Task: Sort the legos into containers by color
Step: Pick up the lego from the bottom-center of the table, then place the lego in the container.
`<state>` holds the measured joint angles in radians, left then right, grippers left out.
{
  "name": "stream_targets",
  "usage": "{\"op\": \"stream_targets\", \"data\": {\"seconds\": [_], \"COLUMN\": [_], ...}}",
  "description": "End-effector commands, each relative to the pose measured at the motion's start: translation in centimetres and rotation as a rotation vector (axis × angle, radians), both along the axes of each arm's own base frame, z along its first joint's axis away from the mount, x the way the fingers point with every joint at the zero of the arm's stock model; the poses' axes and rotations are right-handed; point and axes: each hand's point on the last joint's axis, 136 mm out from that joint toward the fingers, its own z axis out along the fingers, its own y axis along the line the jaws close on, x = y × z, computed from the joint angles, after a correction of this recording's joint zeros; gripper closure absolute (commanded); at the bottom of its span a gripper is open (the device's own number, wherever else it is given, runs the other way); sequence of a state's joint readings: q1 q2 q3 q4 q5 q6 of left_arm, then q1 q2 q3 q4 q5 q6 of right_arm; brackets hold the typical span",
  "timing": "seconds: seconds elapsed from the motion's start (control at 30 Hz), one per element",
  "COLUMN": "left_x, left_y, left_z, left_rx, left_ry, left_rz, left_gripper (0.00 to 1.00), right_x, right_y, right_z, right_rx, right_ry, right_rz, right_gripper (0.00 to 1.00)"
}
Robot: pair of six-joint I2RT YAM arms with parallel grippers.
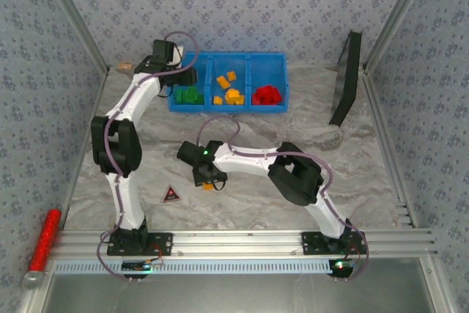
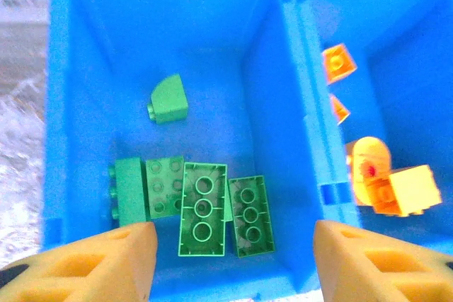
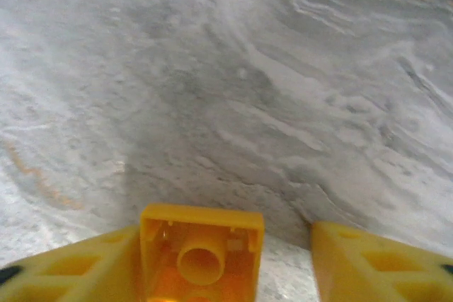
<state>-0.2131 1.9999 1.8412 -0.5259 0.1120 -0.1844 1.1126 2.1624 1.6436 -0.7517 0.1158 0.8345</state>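
Off at the edges, a red glittery cylinder [image 1: 44,240] lies by the frame rail at the near left and a black panel [image 1: 346,78] leans upright at the far right, both well apart from the arms. A dark triangular tag [image 1: 171,195] sits on the marbled table [image 1: 352,152], near the right gripper [image 3: 226,235] but not touching it. The left arm rises from its base, bends at the elbow and reaches to the far side, so the left gripper [image 2: 233,235] hangs over the left compartment [image 2: 78,68] of the blue bin [image 1: 227,54]; its fingers [image 2: 106,263] are spread wide and released, holding nothing. The right arm folds leftward across the middle of the table with its wrist tipped down. Between its jaws sits an orange-yellow brick [image 3: 202,252], hollow underside toward the wrist camera. The brick touches the finger on that view's left, while a clear gap separates it from the other finger, so the jaws are not clamped on it. In the left compartment lie five green bricks [image 2: 203,208], four side by side near the near wall and a rounded one farther in. The middle compartment [image 1: 240,64] holds orange-yellow pieces [image 1: 231,94], and the right compartment [image 1: 267,71] holds red bricks [image 1: 267,95].
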Motion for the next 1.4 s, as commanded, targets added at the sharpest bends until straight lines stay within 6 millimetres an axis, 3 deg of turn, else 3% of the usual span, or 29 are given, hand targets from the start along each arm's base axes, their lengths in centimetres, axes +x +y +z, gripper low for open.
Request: {"op": "stream_targets", "data": {"seconds": [0.0, 0.1, 0.2, 0.37, 0.6, 0.77, 0.87, 1.0, 1.2, 1.37], "left_x": [-2.0, -3.7, -5.7, -9.1, -15.3, -20.0, -23.2, -27.1, -31.3, -33.3], "left_y": [0.9, 1.5, 1.8, 2.2, 2.7, 2.8, 3.1, 2.2, 1.6, 0.9], "left_z": [4.7, 7.1, 8.4, 8.8, 9.0, 8.5, 7.1, 6.4, 6.4, 6.5], "left_rx": [-0.004, -0.008, -0.021, -0.038, -0.034, -0.012, 0.010, -0.012, -0.060, -0.115], "left_ry": [-0.067, -0.107, -0.121, -0.122, -0.120, -0.099, -0.058, -0.063, -0.093, -0.119], "left_rz": [-0.013, -0.005, 0.000, -0.003, -0.015, -0.059, -0.093, -0.219, -0.311, -0.364], "left_gripper": [0.40, 0.39, 0.38, 0.38, 0.36, 0.35, 0.35, 0.34, 0.32, 0.29], "right_x": [-0.7, -1.0, -0.9, 1.7, 9.0, 14.6, 17.8, 21.5, 26.4, 30.2], "right_y": [0.3, -0.5, -1.6, -4.3, -8.0, -8.4, -8.2, -7.4, -5.6, -5.8], "right_z": [-1.6, -1.5, -0.9, 1.7, 8.3, 11.4, 12.9, 14.8, 15.7, 15.1], "right_rx": [-0.020, -0.035, -0.055, -0.117, -0.197, -0.194, -0.190, -0.174, -0.181, -0.195], "right_ry": [0.029, 0.034, 0.020, -0.066, -0.281, -0.396, -0.462, -0.543, -0.634, -0.674], "right_rz": [0.020, 0.033, 0.056, 0.106, 0.173, 0.194, 0.208, 0.246, 0.325, 0.319], "right_gripper": [0.50, 0.61, 0.65, 0.69, 0.70, 0.70, 0.70, 0.70, 0.69, 0.69]}}
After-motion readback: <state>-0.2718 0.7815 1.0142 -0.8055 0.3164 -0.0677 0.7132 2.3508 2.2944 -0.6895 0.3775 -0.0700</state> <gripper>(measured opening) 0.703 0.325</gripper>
